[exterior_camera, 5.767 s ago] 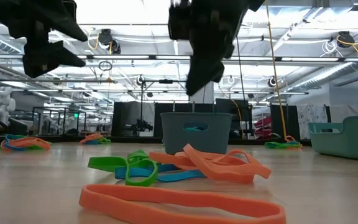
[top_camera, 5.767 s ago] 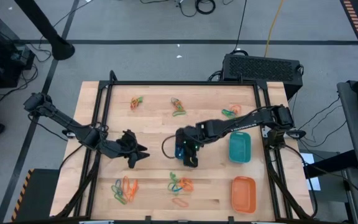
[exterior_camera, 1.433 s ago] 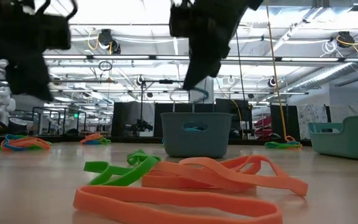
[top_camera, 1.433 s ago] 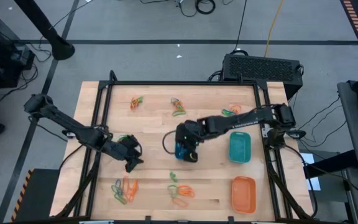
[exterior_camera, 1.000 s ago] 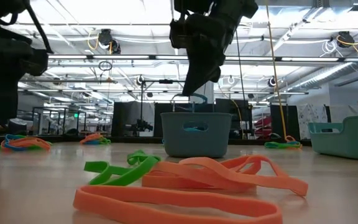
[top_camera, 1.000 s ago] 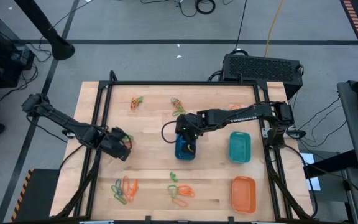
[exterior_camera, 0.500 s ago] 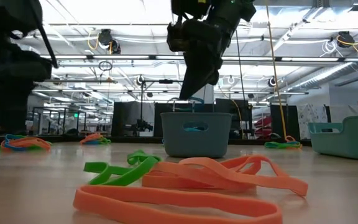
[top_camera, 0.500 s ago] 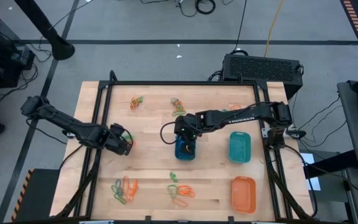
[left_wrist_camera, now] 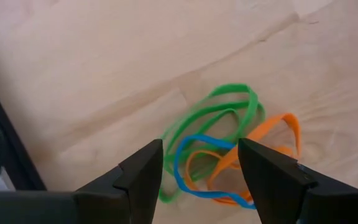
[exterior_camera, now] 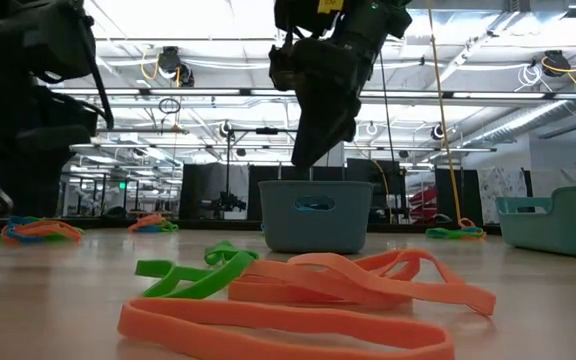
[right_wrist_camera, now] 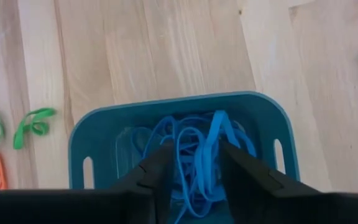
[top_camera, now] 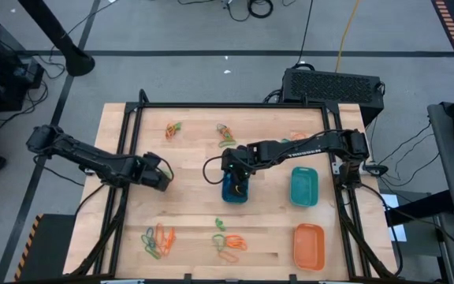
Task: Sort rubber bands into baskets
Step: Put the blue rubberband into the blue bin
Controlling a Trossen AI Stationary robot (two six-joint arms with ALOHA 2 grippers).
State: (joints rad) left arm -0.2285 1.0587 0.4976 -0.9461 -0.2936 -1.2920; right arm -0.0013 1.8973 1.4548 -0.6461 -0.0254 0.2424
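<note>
From above, the right gripper [top_camera: 236, 175] hangs mid-frame directly over the blue basket [top_camera: 235, 192], and its wrist view shows parted fingers [right_wrist_camera: 157, 167] with a blue band [right_wrist_camera: 211, 147] dropping between them into the basket below.

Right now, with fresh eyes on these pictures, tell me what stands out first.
The right gripper hangs directly above the blue basket at the table's middle, open, with a blue rubber band between its fingers over the blue pile inside. On the table's left side, the open left gripper hovers over a tangle of green, blue and orange rubber bands.
</note>
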